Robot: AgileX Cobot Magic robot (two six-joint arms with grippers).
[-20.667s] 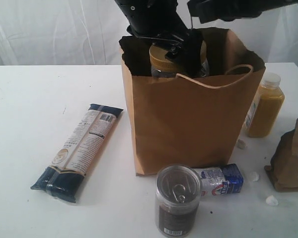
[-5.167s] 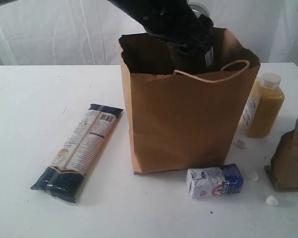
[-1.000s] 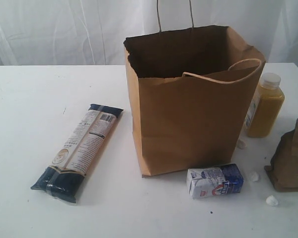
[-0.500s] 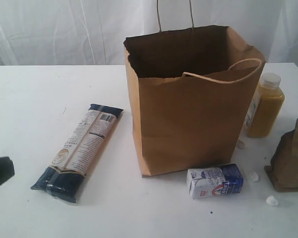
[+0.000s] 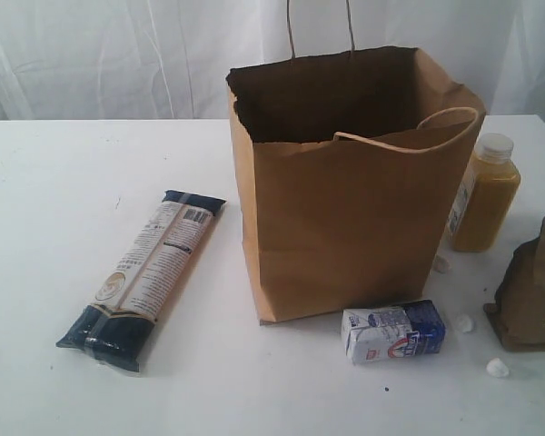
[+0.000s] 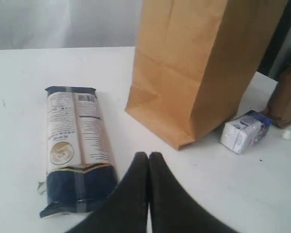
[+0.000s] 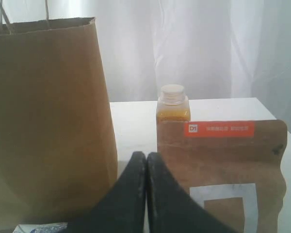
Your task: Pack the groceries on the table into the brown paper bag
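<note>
brown paper bag (image 5: 354, 218): stands upright and open-mouthed near the middle of the table (image 5: 54, 182); rear twine handle (image 5: 320, 27) upright, the front one drooped along the rim; interior dark, contents not discernible

carton (image 5: 392, 332): blue and white, on its side, just in front of the bag's right front corner

pasta packet (image 5: 145, 277): long, dark blue and beige, flat on the tabletop to the left of the bag and apart from it, dark-blue end nearest the camera

juice bottle (image 5: 484, 195): yellow, white cap, upright just beside the bag's right side

pouch (image 5: 531, 291): brown, orange label strip near its top, upright at the right edge, nearer the camera than the bottle

white scraps (image 5: 497, 367): a few small pieces scattered on the tabletop between carton, bottle and pouch

left gripper (image 6: 149, 155): black fingers pressed together, empty; well above the tabletop, clear of the packet

right gripper (image 7: 146, 156): fingers pressed together, empty; pointed at the gap between bag and pouch

white curtain (image 5: 118, 54): backdrop behind the table
</note>
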